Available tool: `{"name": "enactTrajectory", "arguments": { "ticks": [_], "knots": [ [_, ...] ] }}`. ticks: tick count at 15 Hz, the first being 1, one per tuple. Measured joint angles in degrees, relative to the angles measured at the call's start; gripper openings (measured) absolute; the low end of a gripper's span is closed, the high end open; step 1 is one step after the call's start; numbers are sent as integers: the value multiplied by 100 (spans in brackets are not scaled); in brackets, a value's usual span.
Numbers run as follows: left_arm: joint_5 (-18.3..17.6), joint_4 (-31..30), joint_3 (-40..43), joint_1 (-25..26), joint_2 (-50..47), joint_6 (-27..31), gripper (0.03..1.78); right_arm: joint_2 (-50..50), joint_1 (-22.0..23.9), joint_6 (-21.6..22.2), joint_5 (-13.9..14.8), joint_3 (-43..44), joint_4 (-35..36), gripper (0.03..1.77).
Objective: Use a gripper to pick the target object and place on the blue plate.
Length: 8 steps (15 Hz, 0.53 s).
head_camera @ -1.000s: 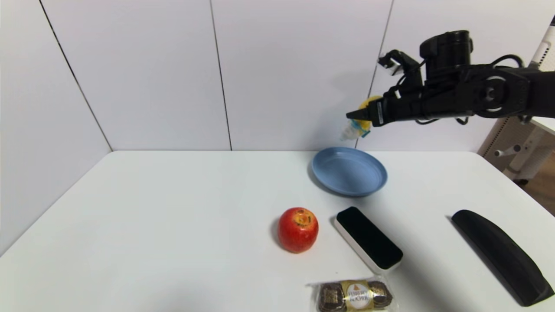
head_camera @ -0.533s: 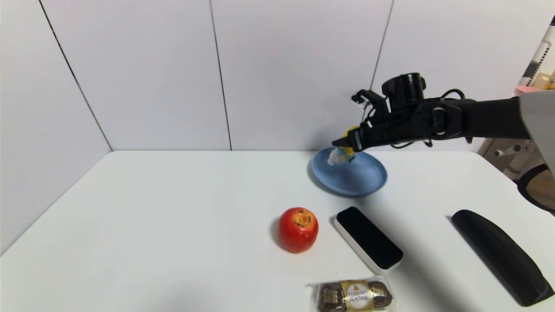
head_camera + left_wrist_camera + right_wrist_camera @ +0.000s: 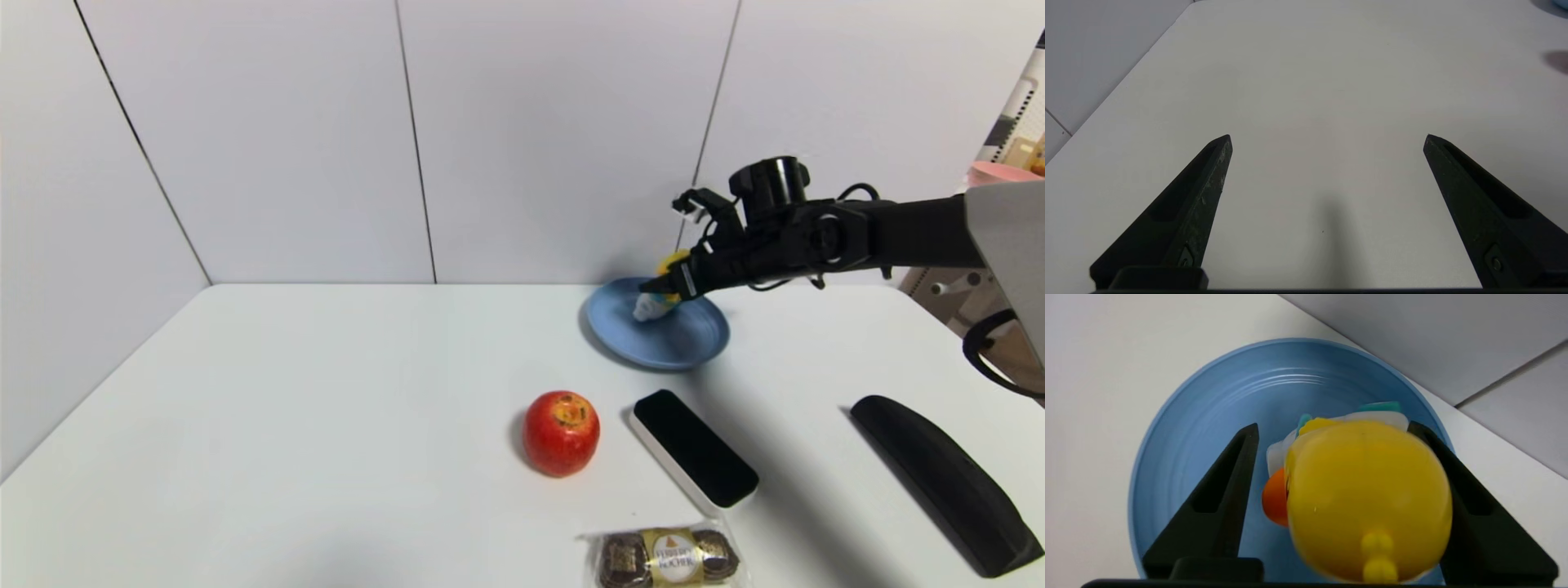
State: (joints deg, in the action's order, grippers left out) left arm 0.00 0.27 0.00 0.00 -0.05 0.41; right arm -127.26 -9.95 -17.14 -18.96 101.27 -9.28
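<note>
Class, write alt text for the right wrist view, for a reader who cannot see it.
The right gripper is over the blue plate with the yellow duck toy between its black fingers, a gap showing beside the duck's orange beak. The plate sits on a white table, near a grey wall.

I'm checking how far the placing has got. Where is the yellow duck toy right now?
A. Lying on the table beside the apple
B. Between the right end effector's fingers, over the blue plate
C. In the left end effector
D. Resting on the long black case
B. The right wrist view shows the duck toy between the fingers of the right end effector, with the blue plate directly beneath it.
</note>
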Motion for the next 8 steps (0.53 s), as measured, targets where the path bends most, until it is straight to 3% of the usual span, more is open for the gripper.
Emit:
{"name": "enactTrajectory", "arguments": {
  "ticks": [5, 8],
  "knots": [
    [0, 0, 0, 0, 0, 2, 169, 356, 20, 35, -15, -173, -9, 148],
    [0, 0, 0, 0, 0, 5, 169, 973, -24, 282, -15, -364, -50, 156]
  ]
}}
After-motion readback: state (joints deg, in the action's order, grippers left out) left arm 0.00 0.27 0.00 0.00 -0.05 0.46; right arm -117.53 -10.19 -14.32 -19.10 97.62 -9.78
